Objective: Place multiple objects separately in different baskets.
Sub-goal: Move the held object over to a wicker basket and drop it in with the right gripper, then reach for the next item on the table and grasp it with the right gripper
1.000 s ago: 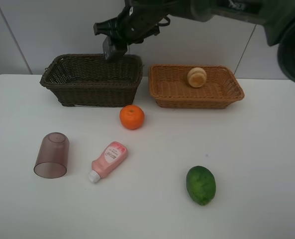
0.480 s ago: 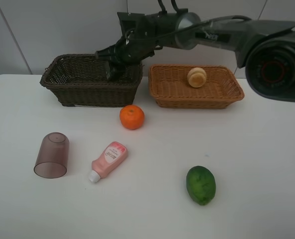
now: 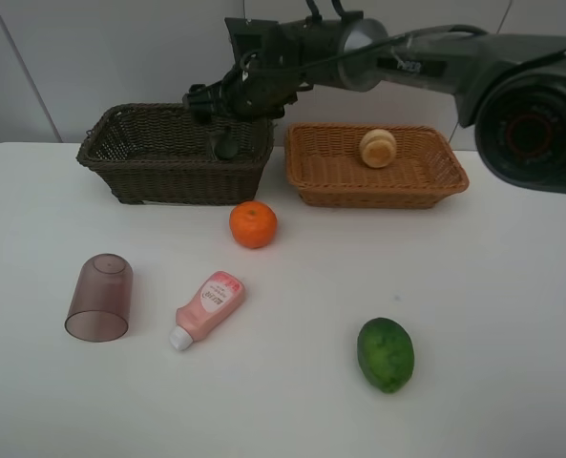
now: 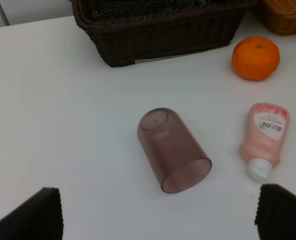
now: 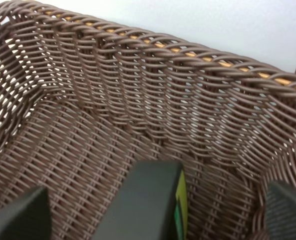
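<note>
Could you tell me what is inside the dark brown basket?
A dark bottle with a green label is in the dark basket. The floor beneath it is covered; the high camera sees little past the front wall.

Dark grey arm (image 3: 454,67), silver joint (image 3: 359,38), black cables (image 3: 313,10), black gripper (image 5: 155,212).

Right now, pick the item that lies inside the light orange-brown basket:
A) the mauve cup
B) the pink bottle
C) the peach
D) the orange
C: the peach sits inside the light orange-brown basket, while the orange, the pink bottle and the mauve cup all lie out on the white table.
</note>
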